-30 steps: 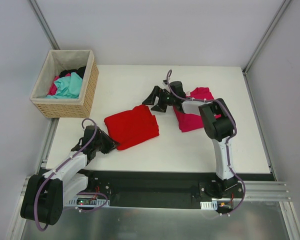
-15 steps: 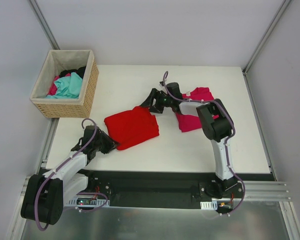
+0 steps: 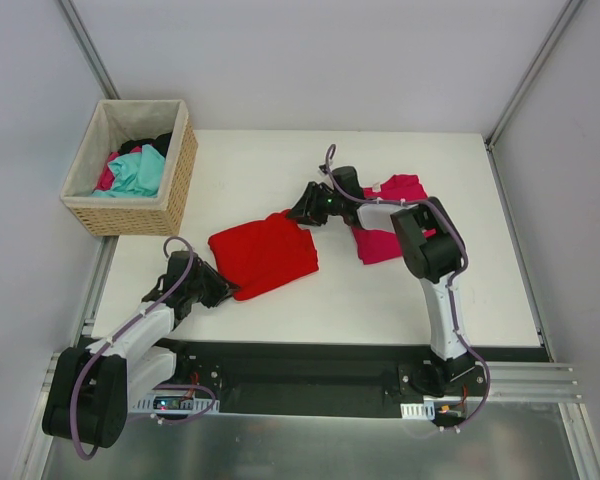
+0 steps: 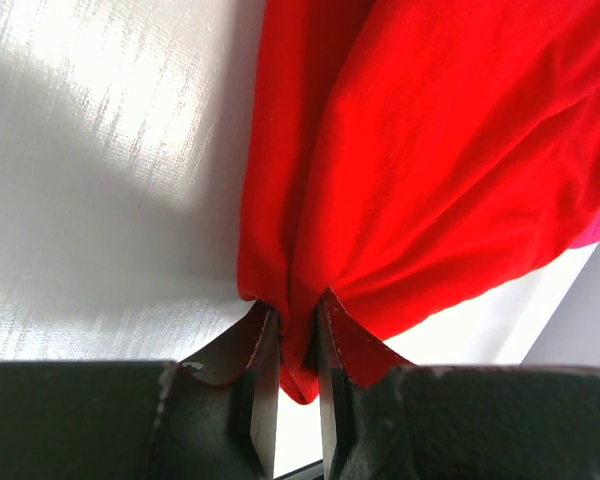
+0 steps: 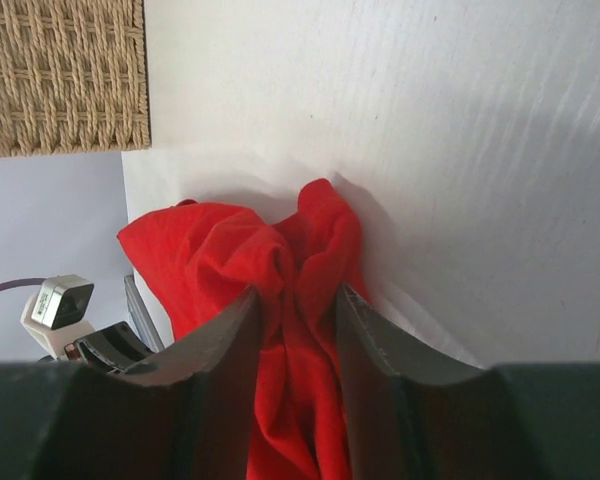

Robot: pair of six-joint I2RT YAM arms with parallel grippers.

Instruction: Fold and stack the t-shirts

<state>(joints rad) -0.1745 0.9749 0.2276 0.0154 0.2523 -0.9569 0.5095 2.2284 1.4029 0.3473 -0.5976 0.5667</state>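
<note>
Red t-shirt (image 3: pixel 265 253), jaws at 2 corners

White matte worktop (image 3: pixel 280 165) at frame centre, evenly lit. Pale grey wall panels (image 3: pixel 310 60) behind and at both sides, joined by slanting aluminium posts (image 3: pixel 87 50). Woven basket (image 3: pixel 178 185) at upper left, by the worktop's far corner. Black strip (image 3: pixel 310 360) and grey metal plate (image 3: pixel 310 440) along the bottom edge.
</note>
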